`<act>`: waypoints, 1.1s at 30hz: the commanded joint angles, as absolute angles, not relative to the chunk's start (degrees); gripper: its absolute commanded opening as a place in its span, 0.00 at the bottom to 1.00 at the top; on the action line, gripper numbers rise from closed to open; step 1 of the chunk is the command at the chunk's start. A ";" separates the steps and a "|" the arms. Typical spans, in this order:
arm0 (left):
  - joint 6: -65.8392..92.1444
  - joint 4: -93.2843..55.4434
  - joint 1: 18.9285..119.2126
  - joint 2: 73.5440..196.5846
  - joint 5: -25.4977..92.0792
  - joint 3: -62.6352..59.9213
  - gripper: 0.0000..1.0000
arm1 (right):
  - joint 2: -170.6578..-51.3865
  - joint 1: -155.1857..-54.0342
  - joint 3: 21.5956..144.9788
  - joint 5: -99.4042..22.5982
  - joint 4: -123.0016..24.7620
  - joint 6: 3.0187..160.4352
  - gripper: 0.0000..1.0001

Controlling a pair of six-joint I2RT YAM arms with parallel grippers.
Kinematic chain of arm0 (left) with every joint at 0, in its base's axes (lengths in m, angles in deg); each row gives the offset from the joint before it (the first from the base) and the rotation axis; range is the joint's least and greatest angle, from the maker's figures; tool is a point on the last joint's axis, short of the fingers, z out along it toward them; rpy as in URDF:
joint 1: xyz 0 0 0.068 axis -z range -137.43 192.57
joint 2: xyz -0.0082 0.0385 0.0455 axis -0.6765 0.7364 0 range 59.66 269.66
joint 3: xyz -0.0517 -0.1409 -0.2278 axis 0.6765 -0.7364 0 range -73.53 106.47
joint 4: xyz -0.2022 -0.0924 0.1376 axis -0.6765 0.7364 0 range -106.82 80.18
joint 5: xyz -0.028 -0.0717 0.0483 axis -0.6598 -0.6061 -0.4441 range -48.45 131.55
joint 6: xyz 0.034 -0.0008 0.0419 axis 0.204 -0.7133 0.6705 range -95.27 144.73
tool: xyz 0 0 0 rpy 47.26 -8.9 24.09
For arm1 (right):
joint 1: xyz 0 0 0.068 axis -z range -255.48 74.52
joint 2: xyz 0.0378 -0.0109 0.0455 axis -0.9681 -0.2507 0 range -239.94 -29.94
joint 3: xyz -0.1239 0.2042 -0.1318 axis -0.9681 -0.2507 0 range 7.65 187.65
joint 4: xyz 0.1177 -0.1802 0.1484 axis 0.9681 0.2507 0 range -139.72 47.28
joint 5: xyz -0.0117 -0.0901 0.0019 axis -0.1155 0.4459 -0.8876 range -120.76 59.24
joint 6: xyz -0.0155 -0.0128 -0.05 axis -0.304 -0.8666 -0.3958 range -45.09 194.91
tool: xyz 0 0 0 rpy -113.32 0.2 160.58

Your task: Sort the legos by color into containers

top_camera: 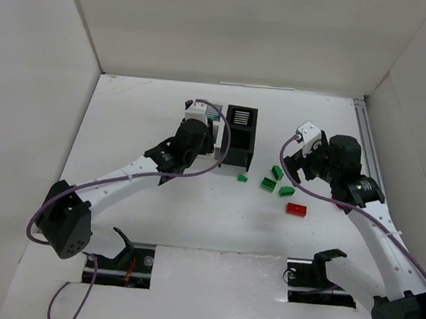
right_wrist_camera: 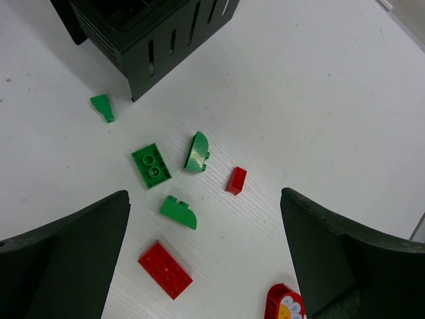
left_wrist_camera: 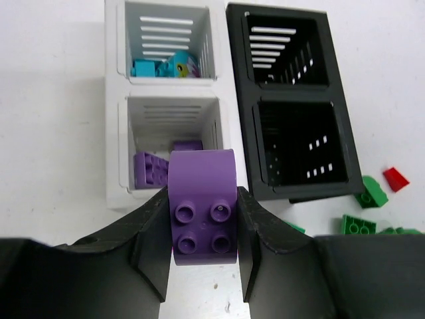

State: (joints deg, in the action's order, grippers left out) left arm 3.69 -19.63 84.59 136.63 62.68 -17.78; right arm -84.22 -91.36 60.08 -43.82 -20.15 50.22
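Toward the far edge of the white tabletop (top_camera: pixel 192 218), about midway between its left and right edges: a purple arched studded plastic brick (left_wrist_camera: pixel 202 206) is pinched between the fingers of the left tool (left_wrist_camera: pixel 202 229), just short of the near rim of the white slatted plastic container (left_wrist_camera: pixel 116 133). That container's near compartment holds purple bricks (left_wrist_camera: pixel 149 169) and its far compartment holds teal bricks (left_wrist_camera: pixel 156 66). The black slatted plastic container (left_wrist_camera: pixel 242 113), just beside it on the side facing the right edge, appears empty. Loose green bricks (right_wrist_camera: pixel 151 165) and red bricks (right_wrist_camera: pixel 166 269) lie nearer the right edge, beneath the spread, empty right tool (right_wrist_camera: pixel 206 252). Step in hand: delivery of a purple brick. Next move, as judged: carry it forward over the near compartment, clear of the rim, then release.
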 commanded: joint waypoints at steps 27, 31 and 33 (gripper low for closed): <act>4.87 -31.06 78.87 136.58 56.59 -16.57 0.96 | -90.23 -92.61 54.50 -44.12 -21.85 52.60 1.00; 7.15 -27.20 82.12 129.98 55.97 -17.89 1.00 | -94.87 -97.97 53.97 -43.59 -22.47 51.36 0.98; 7.15 -24.12 83.43 126.22 54.39 -19.12 1.00 | -97.52 -98.60 55.11 -42.80 -23.00 51.36 0.95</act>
State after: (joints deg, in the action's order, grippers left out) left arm 5.86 -26.38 81.57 132.19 56.80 -17.80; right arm -95.09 -96.98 53.98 -43.52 -20.61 51.71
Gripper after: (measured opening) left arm 0.997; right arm 0.965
